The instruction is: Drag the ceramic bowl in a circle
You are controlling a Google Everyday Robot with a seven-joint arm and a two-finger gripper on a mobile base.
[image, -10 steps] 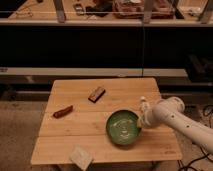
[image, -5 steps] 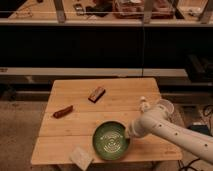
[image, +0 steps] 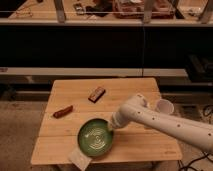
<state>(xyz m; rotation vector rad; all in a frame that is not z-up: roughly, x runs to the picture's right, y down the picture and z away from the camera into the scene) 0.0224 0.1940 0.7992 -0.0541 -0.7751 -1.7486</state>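
The ceramic bowl [image: 95, 137] is round, shallow and glossy green with pale marks inside. It sits on the wooden table [image: 135, 90] near the front edge, left of centre. My gripper [image: 112, 124] is at the end of the white arm [image: 165, 122] that reaches in from the right. It touches the bowl's right rim. The bowl's lower left edge overlaps a white packet [image: 80, 159].
A brown bar [image: 96, 93] lies at the table's middle back. A reddish-brown snack [image: 63, 111] lies at the left. A white cup [image: 164, 106] stands at the right edge behind the arm. A dark counter with shelves runs behind the table.
The bowl has slid from the right of the table toward the front left, and the arm has stretched further left with it. The bowl now reaches the white packet.
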